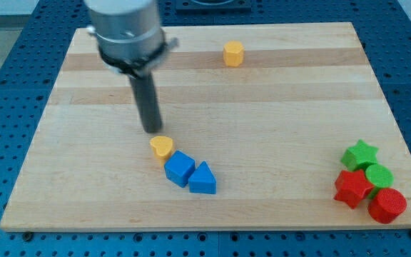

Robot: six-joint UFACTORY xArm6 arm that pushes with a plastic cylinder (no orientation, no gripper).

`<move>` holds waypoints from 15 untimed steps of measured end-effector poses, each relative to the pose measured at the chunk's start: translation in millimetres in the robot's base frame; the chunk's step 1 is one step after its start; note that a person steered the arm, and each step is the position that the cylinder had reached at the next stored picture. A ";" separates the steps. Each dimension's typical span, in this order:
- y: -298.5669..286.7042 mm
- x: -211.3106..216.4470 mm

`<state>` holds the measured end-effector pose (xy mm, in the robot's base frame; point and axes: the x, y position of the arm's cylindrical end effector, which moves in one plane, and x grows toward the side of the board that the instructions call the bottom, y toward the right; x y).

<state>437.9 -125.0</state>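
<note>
My tip (152, 130) stands on the wooden board left of centre, just above a yellow heart-shaped block (161, 148); whether it touches the block is unclear. Directly below and to the right of the heart lies a blue cube (179, 169), and against its right side a blue triangular block (203, 179). These three blocks form a short diagonal chain. The rod rises from the tip to the arm's grey flange (125, 28) at the view's top left.
A yellow hexagonal block (233, 53) sits alone near the board's top edge. At the bottom right corner cluster a green star (359, 155), a green cylinder (379, 175), a red star (352, 188) and a red cylinder (387, 205).
</note>
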 end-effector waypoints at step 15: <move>131.9 89.3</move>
<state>527.2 6.9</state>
